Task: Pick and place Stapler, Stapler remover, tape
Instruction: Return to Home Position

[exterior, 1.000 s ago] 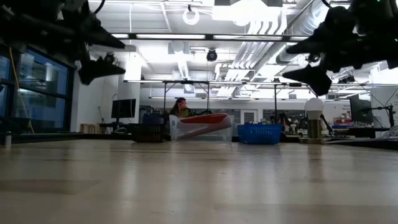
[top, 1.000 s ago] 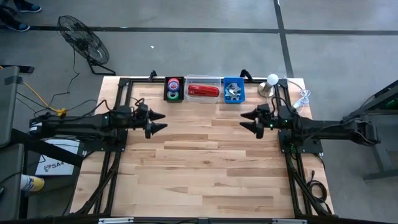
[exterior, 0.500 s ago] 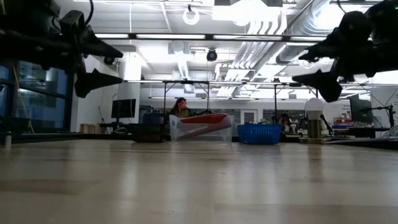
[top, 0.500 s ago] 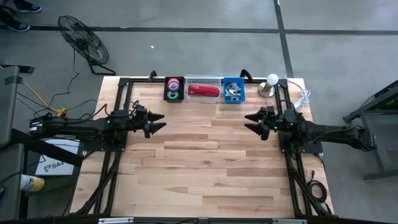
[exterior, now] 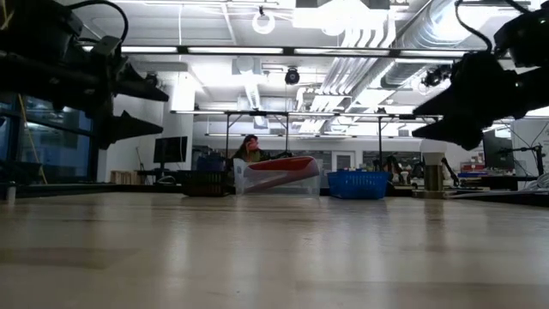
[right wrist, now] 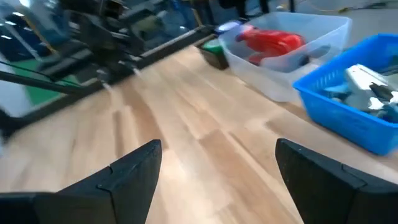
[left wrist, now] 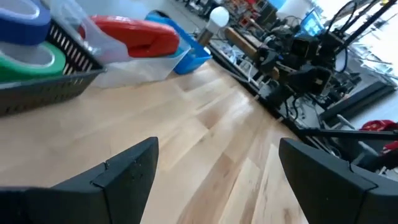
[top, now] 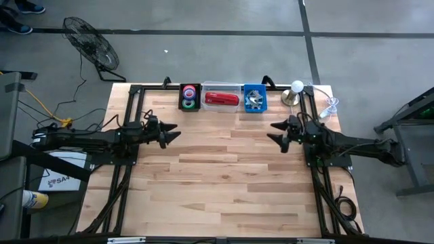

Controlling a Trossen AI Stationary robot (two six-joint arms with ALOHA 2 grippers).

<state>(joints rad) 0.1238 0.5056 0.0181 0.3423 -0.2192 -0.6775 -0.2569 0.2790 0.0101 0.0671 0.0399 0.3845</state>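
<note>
The red stapler (top: 222, 99) lies in a clear tray (top: 222, 89) at the table's far edge, also seen as the stapler (left wrist: 137, 36) and the stapler (right wrist: 268, 41). Tape rolls (top: 189, 96), blue and green (left wrist: 28, 59), sit in a black basket (left wrist: 59, 87) to its left. A blue basket (top: 255, 99) to its right holds a pale metal thing (right wrist: 370, 85), perhaps the staple remover. My left gripper (top: 178, 135) hovers open over the table's left part. My right gripper (top: 270, 131) hovers open over the right part. Both are empty.
A lamp with a white globe (top: 294, 91) stands at the far right corner with its cord (top: 331, 105). Black frame rails (top: 130, 102) run along the table's left, right and far sides. Bare wooden board (top: 224, 183) lies between and nearer than the arms. A person (exterior: 250, 148) sits in the room beyond.
The right gripper has drawn back a little from the table's middle toward the right edge; the left gripper has stayed about where it was over the table. Both have sunk a little in the low view. The three containers have stayed put.
</note>
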